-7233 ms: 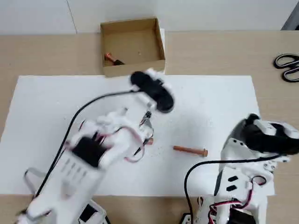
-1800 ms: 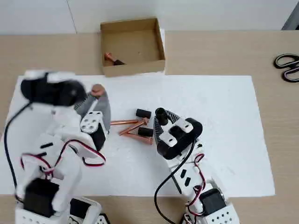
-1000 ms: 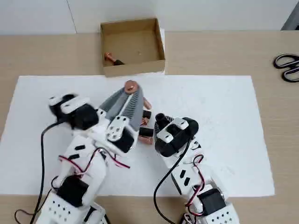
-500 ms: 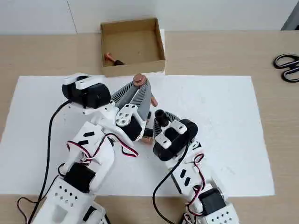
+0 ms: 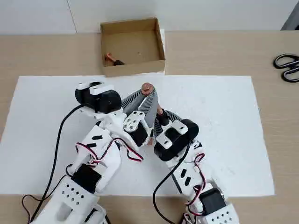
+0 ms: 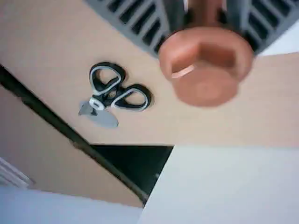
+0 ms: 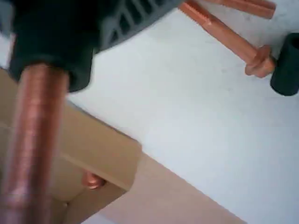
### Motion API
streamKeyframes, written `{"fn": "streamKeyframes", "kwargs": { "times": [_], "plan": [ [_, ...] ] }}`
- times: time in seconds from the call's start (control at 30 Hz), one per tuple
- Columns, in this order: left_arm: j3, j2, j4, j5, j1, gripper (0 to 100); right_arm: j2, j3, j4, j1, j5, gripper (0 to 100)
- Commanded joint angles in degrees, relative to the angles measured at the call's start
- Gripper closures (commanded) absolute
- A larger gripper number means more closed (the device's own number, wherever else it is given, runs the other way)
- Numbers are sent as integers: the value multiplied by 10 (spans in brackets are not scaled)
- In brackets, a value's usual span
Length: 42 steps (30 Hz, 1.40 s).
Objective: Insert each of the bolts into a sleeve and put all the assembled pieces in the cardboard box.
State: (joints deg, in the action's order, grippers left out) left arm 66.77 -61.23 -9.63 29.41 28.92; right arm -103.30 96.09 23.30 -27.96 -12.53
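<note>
**Mating of a bolt and a sleeve.** The left jaws are clamped tight on the bolt (image 6: 205, 65), gripping the shank just below its flanged head, which is turned toward the cardboard box (image 5: 133, 68). The right jaws are clamped on a black sleeve (image 7: 49, 49), and the copper shank runs straight to the sleeve's mouth. In the right wrist view the shank appears to have entered the bore, though how deep it sits cannot be told. The pair is held between the two arms, apparently clear of the white sheet (image 5: 224, 121), over its middle and a little short of the box. On the sheet near the right jaws lie two loose bolts (image 7: 224, 35) and a further sleeve (image 7: 286, 65); the head of one bolt rests just beside that sleeve. One finished piece (image 5: 112, 59) lies in the box, close to a side wall. A pair of scissors (image 5: 287, 66) sits well apart, at the far edge of the surface (image 5: 224, 51). The step in hand is judged to be the insertion itself, with roughly one assembly delivered and others yet to be made. The next move calls for driving bolt and sleeve together along their common axis until the head seats, since any tilt between the two would likely bind the shank at the mouth. One pair of jaws should let go only once the other holds the joined piece securely, so it can be carried over the box wall.
</note>
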Motion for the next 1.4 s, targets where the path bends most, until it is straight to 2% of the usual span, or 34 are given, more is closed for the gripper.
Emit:
{"fn": "streamKeyframes", "kwargs": {
  "times": [0.0, 0.23, 0.4, 0.47, 0.57, 0.63, 0.7, 0.93, 1.07, 1.2, 1.37],
  "plan": [
    [-5, 26, 21, 3, 6, 994, -6, 2, -14, -3, -4, 995],
    [-5, 68, 19, -16, 10, 994, -6, -2, -14, -2, -4, 995],
    [-29, 65, -80, -56, 38, 984, -6, -2, -14, -2, -4, 995],
    [-42, 65, -135, -68, 42, 925, -6, -2, -14, -2, -4, 995],
    [-56, 65, -200, -68, 47, 766, -6, -2, -14, -2, -4, 995],
    [-59, 65, -212, -68, 47, 679, -6, -2, -14, -2, -4, 995],
    [-61, 65, -212, -68, 45, 641, -6, -2, -14, -2, -4, 995],
    [-62, 64, -212, -72, 43, 638, -6, -2, -14, -2, -5, 995],
    [-103, 64, -212, -91, 40, 638, -6, -2, -14, -2, -5, 995],
    [-160, 69, -212, -118, 4, 638, -6, -2, -14, -1, -5, 995],
    [-163, 65, -214, -158, -24, 638, -6, 1, -14, -1, -5, 995]
  ]
}}
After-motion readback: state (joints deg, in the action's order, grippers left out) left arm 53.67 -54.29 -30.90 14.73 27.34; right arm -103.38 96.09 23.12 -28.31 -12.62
